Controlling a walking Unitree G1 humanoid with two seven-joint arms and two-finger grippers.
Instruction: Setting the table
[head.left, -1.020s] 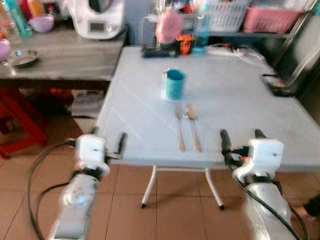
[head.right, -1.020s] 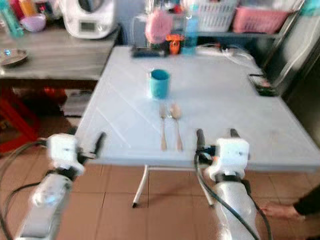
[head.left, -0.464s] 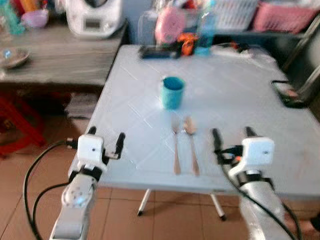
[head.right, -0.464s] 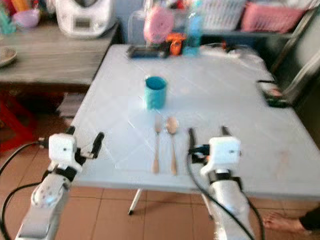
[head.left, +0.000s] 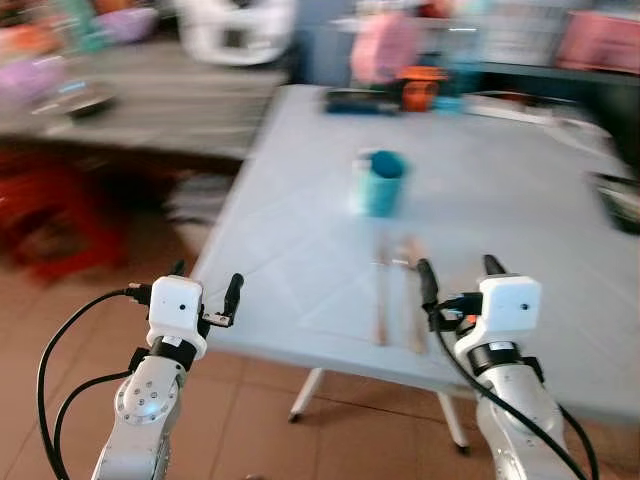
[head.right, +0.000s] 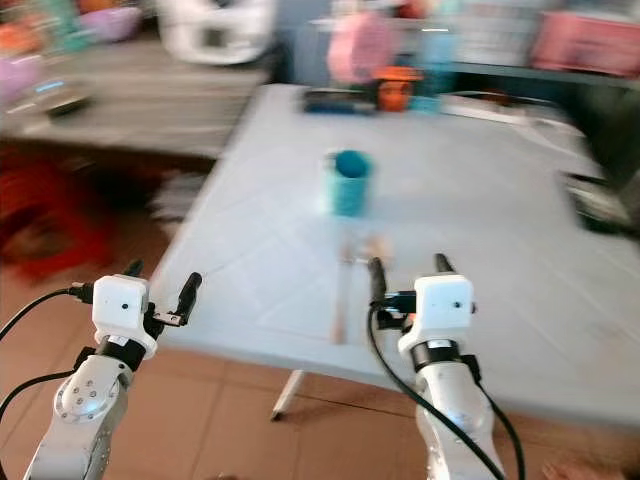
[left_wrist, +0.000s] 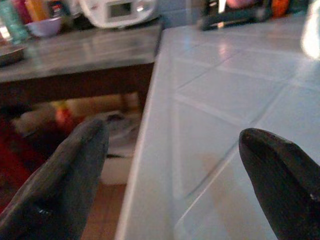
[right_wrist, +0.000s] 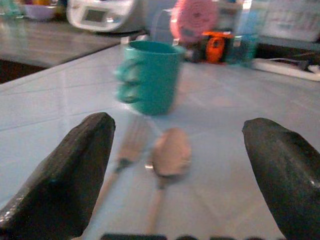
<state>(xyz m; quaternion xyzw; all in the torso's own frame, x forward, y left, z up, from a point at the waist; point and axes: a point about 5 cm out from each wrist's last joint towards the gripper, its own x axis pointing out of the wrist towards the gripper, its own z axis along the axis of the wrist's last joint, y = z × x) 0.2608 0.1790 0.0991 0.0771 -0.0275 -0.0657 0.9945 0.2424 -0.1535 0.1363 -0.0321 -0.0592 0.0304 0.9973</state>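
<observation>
White appliance (left_wrist: 120, 10) on side counter (left_wrist: 75, 50) — red stool (head.left: 60, 215) below.

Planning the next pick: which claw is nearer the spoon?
Right. The right claw hovers open just beside the spoon; the left claw is open off the table's corner.

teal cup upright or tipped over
Upright: the teal cup stands on its base on the table, rim up, behind the fork and spoon.

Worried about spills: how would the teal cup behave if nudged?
The teal cup stands upright on the smooth table, so it would probably slide. It looks taller than wide, so a high push might tip it. Contents cannot be seen.
</observation>
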